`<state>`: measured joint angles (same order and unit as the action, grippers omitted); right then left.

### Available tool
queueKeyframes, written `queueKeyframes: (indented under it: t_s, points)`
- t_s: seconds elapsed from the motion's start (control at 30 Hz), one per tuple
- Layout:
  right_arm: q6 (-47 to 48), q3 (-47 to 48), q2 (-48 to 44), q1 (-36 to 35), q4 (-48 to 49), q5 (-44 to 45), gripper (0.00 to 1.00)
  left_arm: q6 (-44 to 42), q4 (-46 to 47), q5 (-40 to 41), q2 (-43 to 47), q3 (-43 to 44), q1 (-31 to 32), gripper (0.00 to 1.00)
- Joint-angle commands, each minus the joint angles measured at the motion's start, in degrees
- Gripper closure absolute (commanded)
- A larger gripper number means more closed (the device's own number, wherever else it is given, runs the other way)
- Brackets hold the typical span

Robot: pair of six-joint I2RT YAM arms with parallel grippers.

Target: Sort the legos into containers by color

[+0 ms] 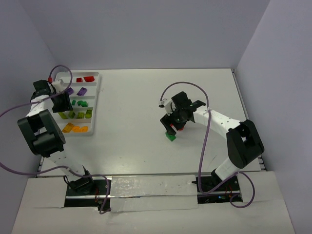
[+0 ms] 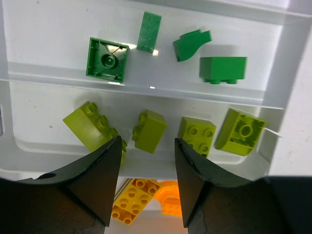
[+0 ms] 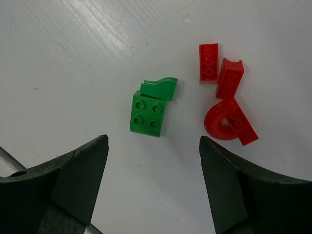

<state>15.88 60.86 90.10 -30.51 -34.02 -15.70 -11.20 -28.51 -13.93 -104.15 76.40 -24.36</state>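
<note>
Below right gripper [image 3: 152, 142] — green legos [image 3: 148, 109], red legos [image 3: 226, 100] | overhead: reds obscured

green legos [image 3: 147, 114] and the red legos [image 3: 229, 78] at their 3 o'clock are glossy, smooth moulded plastic. the table [image 3: 73, 58] is matt white, faintly streaked. the tray [image 2: 146, 90] is shiny white plastic; the left gripper [image 2: 147, 146] has matt black fingers [image 2: 97, 185].

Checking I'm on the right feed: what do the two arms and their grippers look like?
The left arm and the right arm both have white links joined by bulky black joint housings. A purple cable loops loosely along each. The left gripper and the right gripper have matte black, wedge-shaped fingers. No markings are readable.
</note>
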Motion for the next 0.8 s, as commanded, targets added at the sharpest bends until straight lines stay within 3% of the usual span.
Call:
queueKeyframes:
  t_s: [0.0, 0.6, 0.77]
  points:
    - [-0.44, -0.83, 1.64, -0.64, -0.65, 0.11, 0.19, 0.24, 0.74, -2.37, 7.26, 1.04, 2.03, 0.43]
    - [-0.36, -4.82, 8.94, -3.20, 7.15, 2.72, 0.44, 4.02, -0.14, -6.24, 18.24, -0.04, 8.24, 0.43]
    - [0.40, -5.39, 8.08, -3.42, 8.09, 2.91, 0.66, 5.09, -0.56, -10.08, 19.43, -0.33, 8.30, 0.43]
